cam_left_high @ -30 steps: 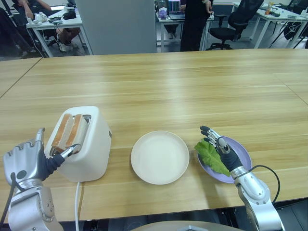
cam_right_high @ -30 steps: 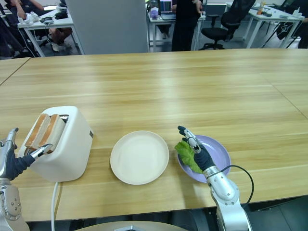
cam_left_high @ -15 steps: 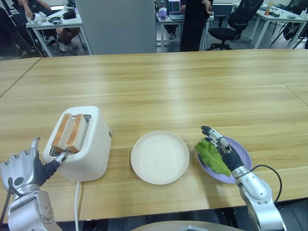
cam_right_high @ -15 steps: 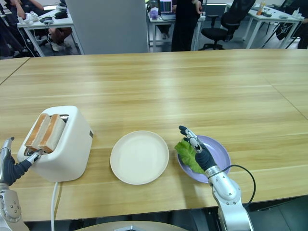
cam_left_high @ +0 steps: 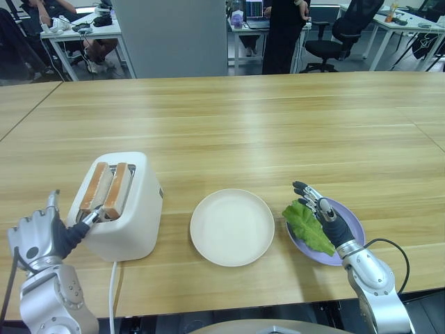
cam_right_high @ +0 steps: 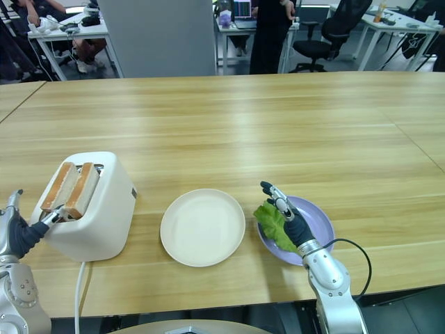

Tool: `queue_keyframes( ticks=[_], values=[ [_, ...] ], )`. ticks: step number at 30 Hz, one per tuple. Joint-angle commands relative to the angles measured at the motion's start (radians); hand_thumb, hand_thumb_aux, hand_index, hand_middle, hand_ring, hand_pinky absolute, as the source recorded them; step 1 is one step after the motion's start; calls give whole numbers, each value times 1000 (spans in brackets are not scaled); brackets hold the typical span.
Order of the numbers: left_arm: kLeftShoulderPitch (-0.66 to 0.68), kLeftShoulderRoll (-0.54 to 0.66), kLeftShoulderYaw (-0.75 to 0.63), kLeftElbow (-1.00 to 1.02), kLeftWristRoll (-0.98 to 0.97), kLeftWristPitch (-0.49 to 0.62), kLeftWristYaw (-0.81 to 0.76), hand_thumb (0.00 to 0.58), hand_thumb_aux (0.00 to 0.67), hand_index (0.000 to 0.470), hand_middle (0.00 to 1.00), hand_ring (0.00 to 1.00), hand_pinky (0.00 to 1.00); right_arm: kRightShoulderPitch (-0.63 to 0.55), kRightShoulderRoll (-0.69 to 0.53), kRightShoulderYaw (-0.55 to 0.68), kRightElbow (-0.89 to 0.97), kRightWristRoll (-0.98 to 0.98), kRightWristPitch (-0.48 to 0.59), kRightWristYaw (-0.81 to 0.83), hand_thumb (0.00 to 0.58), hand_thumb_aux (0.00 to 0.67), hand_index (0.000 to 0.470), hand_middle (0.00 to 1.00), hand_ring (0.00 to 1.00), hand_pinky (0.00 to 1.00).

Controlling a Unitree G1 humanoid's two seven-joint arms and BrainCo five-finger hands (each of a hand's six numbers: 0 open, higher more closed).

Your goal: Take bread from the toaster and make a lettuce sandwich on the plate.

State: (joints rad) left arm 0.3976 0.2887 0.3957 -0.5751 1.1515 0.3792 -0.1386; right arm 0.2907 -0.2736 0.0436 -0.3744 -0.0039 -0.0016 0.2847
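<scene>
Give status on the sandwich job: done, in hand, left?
Done: nothing; the white plate is bare. In hand: left hand has a fingertip at the bread slices in the toaster, no grasp evident; right hand is open at the lettuce leaf on the purple plate. Left: pull both slices, stack bread, lettuce, bread on the white plate.

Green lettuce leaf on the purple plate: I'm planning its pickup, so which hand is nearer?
Right. The right hand is at the right edge of the green lettuce leaf; the left hand is at the white toaster, beyond the round cream plate.
</scene>
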Motion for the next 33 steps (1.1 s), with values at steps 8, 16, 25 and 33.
queue_keyframes(
  ticks=[8,16,25,33],
  values=[
    [-53,-11,-140,68,36,7,7,580,670,460,678,678,678,-2,4,-17,21,7,0,-5,0,0,0,0,0,0],
    [-72,-19,-176,39,66,13,55,580,670,460,816,816,816,6,15,-6,39,-4,-10,-14,0,0,0,0,0,0],
    [-121,-15,-164,-27,100,29,80,580,670,460,722,722,722,4,18,-5,40,-5,-14,-19,0,0,0,0,0,0],
    [-171,-19,-119,-64,89,40,126,580,670,460,980,980,980,2,18,-3,45,-6,-13,-21,0,0,0,0,0,0]
  ],
)
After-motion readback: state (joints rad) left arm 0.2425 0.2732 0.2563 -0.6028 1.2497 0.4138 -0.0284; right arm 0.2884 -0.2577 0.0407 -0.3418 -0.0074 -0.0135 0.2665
